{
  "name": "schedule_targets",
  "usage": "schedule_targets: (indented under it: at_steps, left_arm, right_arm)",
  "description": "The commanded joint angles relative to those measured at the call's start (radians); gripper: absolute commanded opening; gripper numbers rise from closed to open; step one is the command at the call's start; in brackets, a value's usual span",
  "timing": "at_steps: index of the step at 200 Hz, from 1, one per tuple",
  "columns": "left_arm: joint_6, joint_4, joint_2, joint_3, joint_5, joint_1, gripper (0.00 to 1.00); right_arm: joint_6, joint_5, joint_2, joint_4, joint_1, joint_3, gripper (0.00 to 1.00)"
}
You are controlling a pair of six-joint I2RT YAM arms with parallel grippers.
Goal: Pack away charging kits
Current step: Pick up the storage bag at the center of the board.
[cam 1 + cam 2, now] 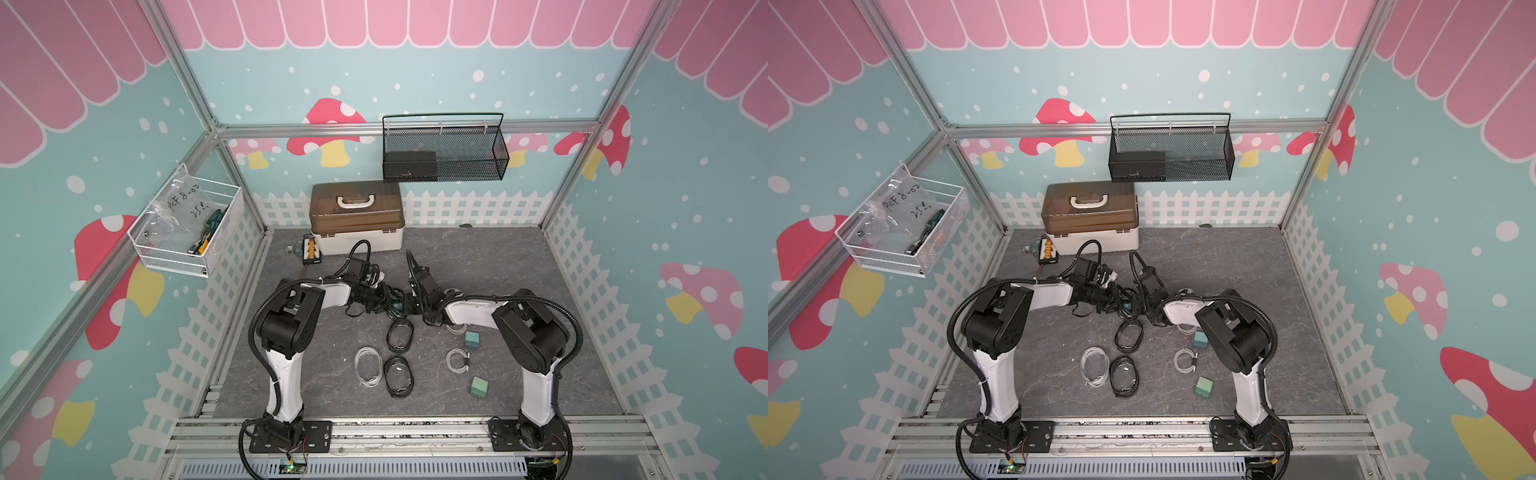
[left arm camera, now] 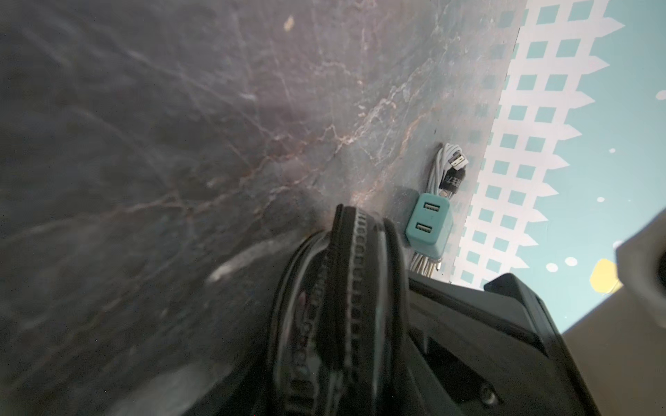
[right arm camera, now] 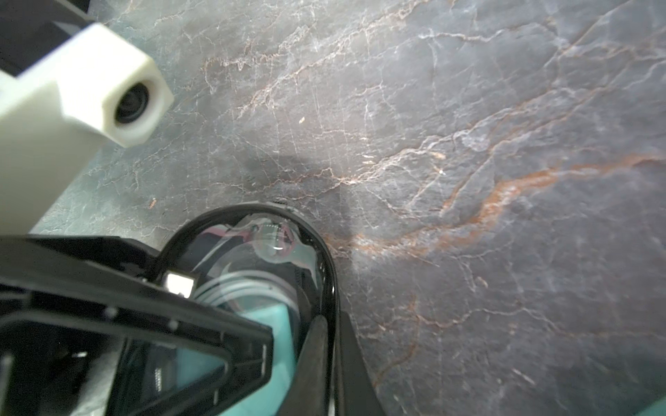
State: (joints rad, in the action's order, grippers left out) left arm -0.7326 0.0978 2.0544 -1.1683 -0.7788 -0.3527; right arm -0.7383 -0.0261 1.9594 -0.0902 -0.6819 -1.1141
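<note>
Right wrist view gives the closest look: the right end effector [image 3: 331, 345] is pressed tight on the black rim of a clear oval pouch [image 3: 252, 252]. Through the clear wall, a teal adapter [image 3: 268, 317] and a coiled white cable [image 3: 234, 288] show inside. In both top views this pouch is held over the surface [image 1: 478, 266] in front of the brown-lidded box [image 1: 357, 220], between the two arms.

The left end effector [image 1: 389, 297] is right against the pouch's zip teeth [image 2: 356, 259]. Whether it pinches them or merely brackets the rim, I cannot tell.

The step looks like zipping this filled kit shut. To do it well, the right grip should hold firm while the left takes only the zip pull and runs it along the teeth, with the cable clear of them. The pouch looks soft, so a sideways pull would likely twist it out of the pinch.

Farther from the box lie two black-rimmed pouches [image 1: 400, 336], apparently empty, with loose cables [image 1: 368, 365] and adapters [image 1: 471, 340] near them.
</note>
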Motion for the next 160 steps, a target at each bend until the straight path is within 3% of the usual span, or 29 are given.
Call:
schedule_targets:
  at_steps: [1,27,58,118,160]
  left_arm:
    - [0.007,0.095,0.066,0.002,0.032,-0.017,0.37]
    - [0.007,0.097,0.082,-0.003,0.028,-0.017,0.36]
    - [0.007,0.099,0.088,-0.004,0.032,-0.017,0.48]
    - [0.003,0.101,0.117,-0.016,0.027,-0.019,0.42]
    - [0.007,0.114,0.132,-0.026,0.030,-0.025,0.46]
  right_arm:
    - [-0.019,0.014,0.032,0.021,-0.005,0.010,0.07]
    - [-0.021,0.019,0.030,0.019,-0.005,0.007,0.07]
    - [-0.021,0.026,0.034,0.020,-0.004,0.002,0.07]
    - [-0.023,0.030,0.031,0.019,-0.004,0.000,0.07]
    - [-0.023,0.031,0.032,0.019,-0.004,-0.001,0.07]
